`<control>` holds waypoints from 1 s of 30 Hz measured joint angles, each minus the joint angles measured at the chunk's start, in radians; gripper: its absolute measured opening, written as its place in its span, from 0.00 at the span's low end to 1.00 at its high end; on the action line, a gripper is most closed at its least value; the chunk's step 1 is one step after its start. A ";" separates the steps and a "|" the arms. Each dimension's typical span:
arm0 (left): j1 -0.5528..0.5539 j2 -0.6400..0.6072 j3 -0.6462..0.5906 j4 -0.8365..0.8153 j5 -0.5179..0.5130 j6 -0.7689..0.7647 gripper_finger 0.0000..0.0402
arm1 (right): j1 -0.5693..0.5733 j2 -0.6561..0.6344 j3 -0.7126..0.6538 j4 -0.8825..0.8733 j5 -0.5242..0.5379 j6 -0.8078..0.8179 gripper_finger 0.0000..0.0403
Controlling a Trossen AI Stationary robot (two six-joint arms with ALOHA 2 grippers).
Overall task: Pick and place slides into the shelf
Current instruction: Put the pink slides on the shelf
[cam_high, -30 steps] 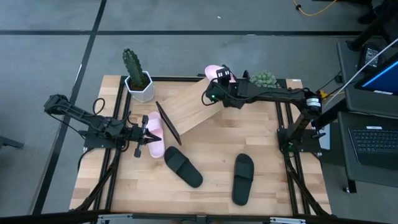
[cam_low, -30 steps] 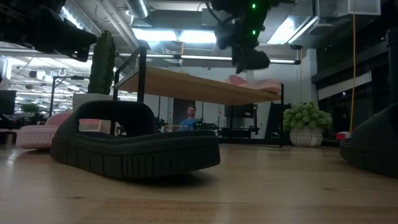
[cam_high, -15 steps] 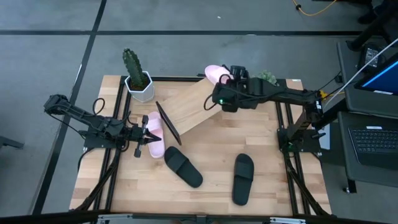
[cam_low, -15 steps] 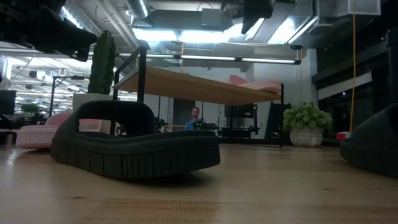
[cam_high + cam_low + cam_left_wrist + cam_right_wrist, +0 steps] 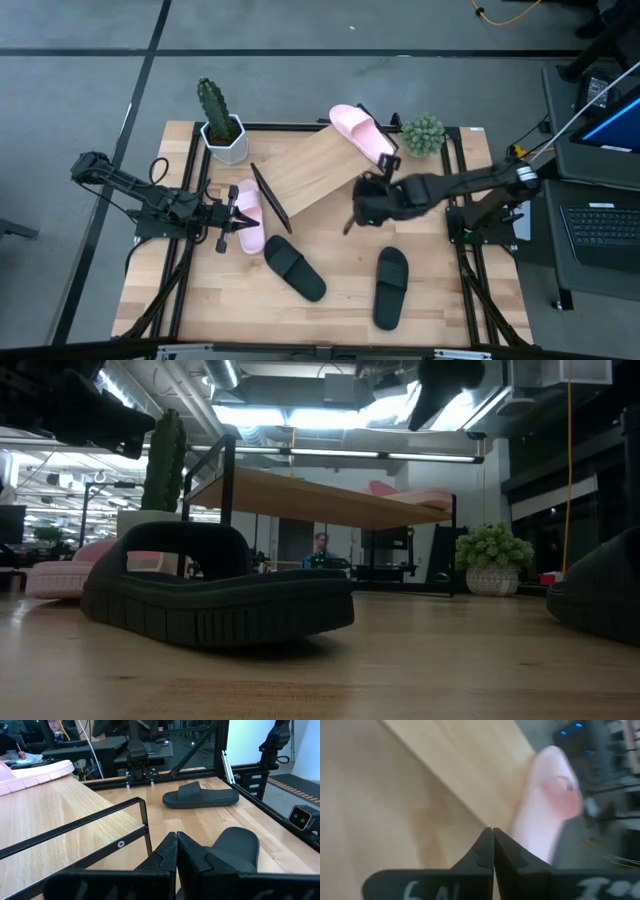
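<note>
With one pale pink open-toe slip-on sandal (image 5: 362,134) already lying at the upper end of the slanted light-wood shelf board on its thin black wire frame (image 5: 315,172), the task is judged to be about a quarter done. Three slides are left on the light wooden table (image 5: 330,305): a second pale pink sandal (image 5: 249,213) beside the lower end of the shelf, a matte black sandal (image 5: 294,267) just below it, and another matte black sandal (image 5: 390,287) further to the right.

The right gripper (image 5: 352,208) is seen above the table just beside the shelf's lower right edge, between the shelf and the right-hand black sandal; its fingers (image 5: 481,851) are pressed together on nothing in the right wrist view. The left gripper (image 5: 240,217) is held at the pink sandal on the table, and its fingers (image 5: 167,854) are likewise clenched with nothing between them.

A green cactus in a white pot (image 5: 221,124) and a small green succulent plant (image 5: 423,133) stand at the far edge. Each remaining slide has yet to be lifted and set on the board.
</note>
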 joint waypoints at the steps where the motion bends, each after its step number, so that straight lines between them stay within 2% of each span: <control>1: 0.000 0.000 0.000 -0.001 0.000 0.009 0.00 | 0.016 -0.032 -0.045 0.058 -0.020 0.008 0.00; 9: 0.000 0.000 0.000 0.007 0.009 0.015 0.00 | 0.106 -0.281 -0.416 0.620 -0.127 -0.094 0.00; 15: 0.000 0.000 0.000 0.012 0.193 -0.012 0.00 | 0.118 -0.406 -0.712 1.062 -0.220 -0.204 0.00; 18: 0.000 0.000 0.000 0.015 0.229 -0.012 0.00 | 0.118 -0.423 -0.837 1.258 -0.284 -0.272 0.01; 23: 0.000 0.000 0.000 0.041 0.143 -0.060 0.00 | 0.118 -0.435 -0.974 1.512 -0.338 -0.319 0.00; 27: 0.000 0.000 0.001 0.041 0.060 -0.167 0.00 | 0.118 -0.435 -1.052 1.620 -0.344 -0.305 0.02; 30: 0.000 0.002 0.029 -0.002 -0.005 -0.190 0.00 | 0.118 -0.434 -1.105 1.689 -0.344 -0.279 0.02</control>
